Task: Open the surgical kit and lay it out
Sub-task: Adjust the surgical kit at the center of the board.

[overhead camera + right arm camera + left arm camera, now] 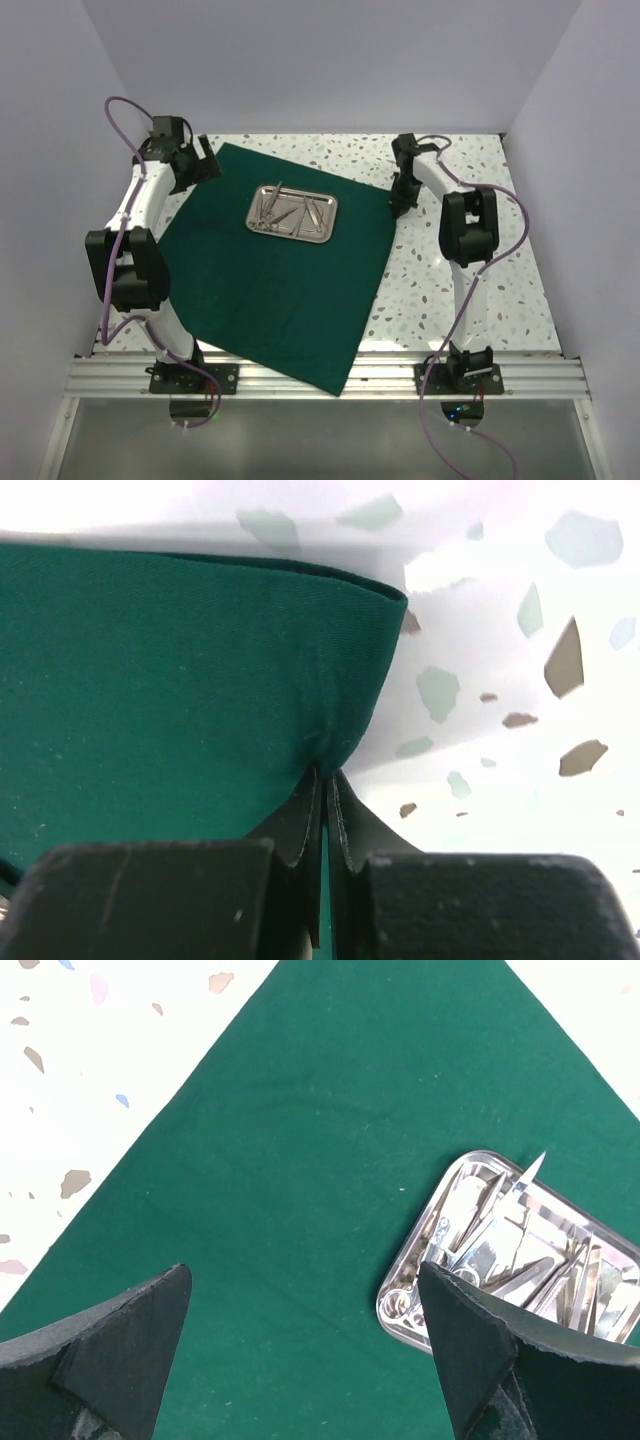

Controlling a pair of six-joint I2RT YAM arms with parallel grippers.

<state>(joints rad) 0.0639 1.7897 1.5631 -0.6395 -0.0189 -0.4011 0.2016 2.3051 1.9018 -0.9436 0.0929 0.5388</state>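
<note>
The dark green cloth wrap (280, 270) lies spread flat on the speckled table. A shiny steel tray (292, 213) sits on its far part with several thin steel instruments (283, 208) in it. My left gripper (205, 165) is open above the cloth's far left edge; in the left wrist view its gripper (300, 1360) hovers over bare cloth (300, 1160), with the tray (420, 1290) and instruments (520, 1250) at the right. My right gripper (398, 203) is shut on the cloth's right corner, where the pinched cloth (200, 680) bunches at the fingertips (305, 810).
The speckled table (470, 300) lies right of the cloth. White walls close in the back and both sides. The cloth's near corner (335, 385) hangs over the metal rail (540, 375) at the front edge.
</note>
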